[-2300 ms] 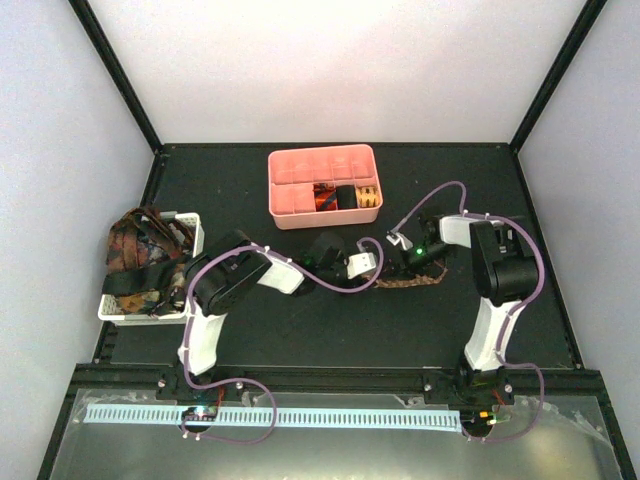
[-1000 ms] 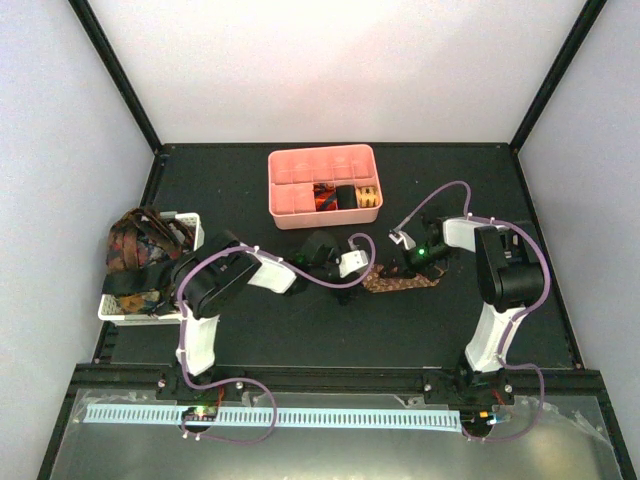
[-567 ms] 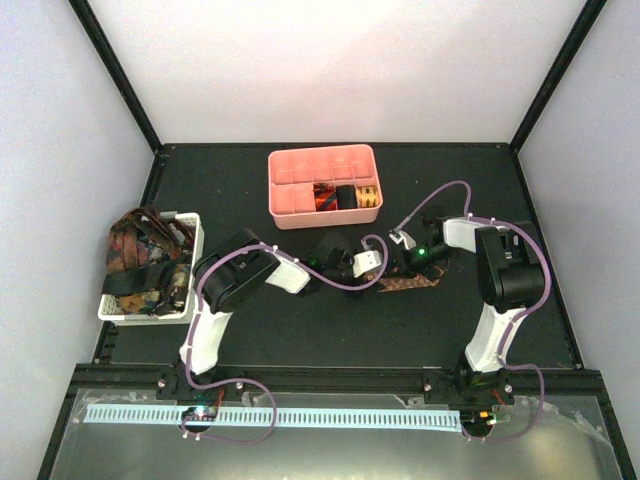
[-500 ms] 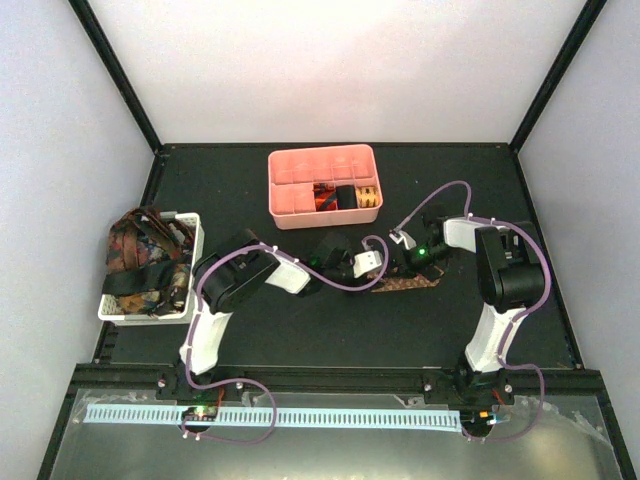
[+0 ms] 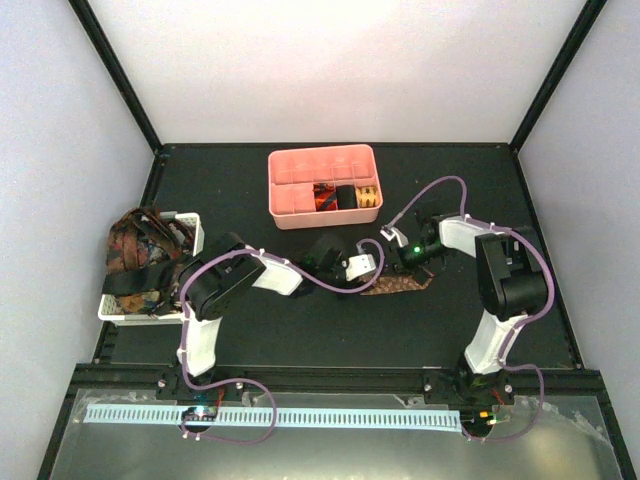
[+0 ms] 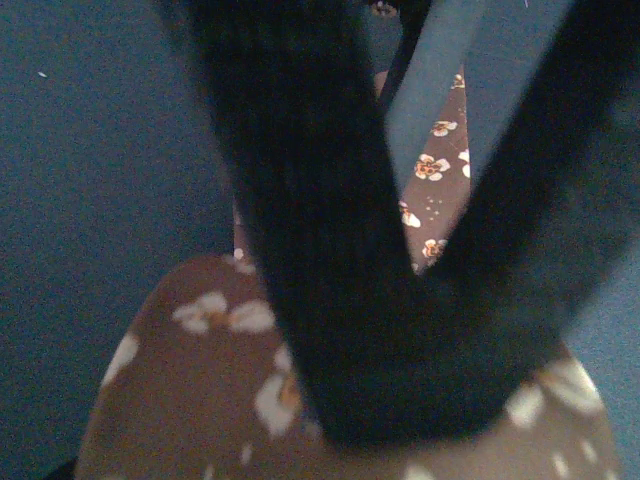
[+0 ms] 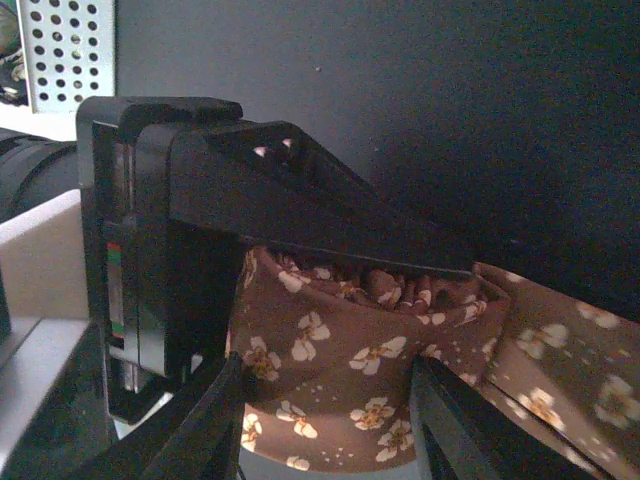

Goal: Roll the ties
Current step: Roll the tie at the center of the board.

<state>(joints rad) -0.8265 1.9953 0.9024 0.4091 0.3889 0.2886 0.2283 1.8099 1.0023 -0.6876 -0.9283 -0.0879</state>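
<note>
Currently: brown tie part-rolled, one grip carrying it, unravel risk

Top view: the brown tie (image 5: 404, 285) is lying on the table (image 5: 300, 330) between the arms, nearer than the pink tray (image 5: 320, 153). The left gripper (image 5: 379, 271) and right gripper (image 5: 401, 259) are crowding its rolled end. The other ties (image 5: 140, 255) are sitting rolled in the pink tray.

Left wrist: the fingers (image 6: 300, 220) are bearing on the roll and probably clamping it, though blur is hiding the contact.

Right wrist: its own fingers (image 7: 215, 430) are standing apart with the roll between them, pinching nothing. The flat tail is trailing off to the right.

Risks: one clamp alone is holding the coil, so any slack there is letting it spring open. Dragging against the tail is likely unwinding it, and an off-centre re-grip is likely telescoping the layers.
</note>
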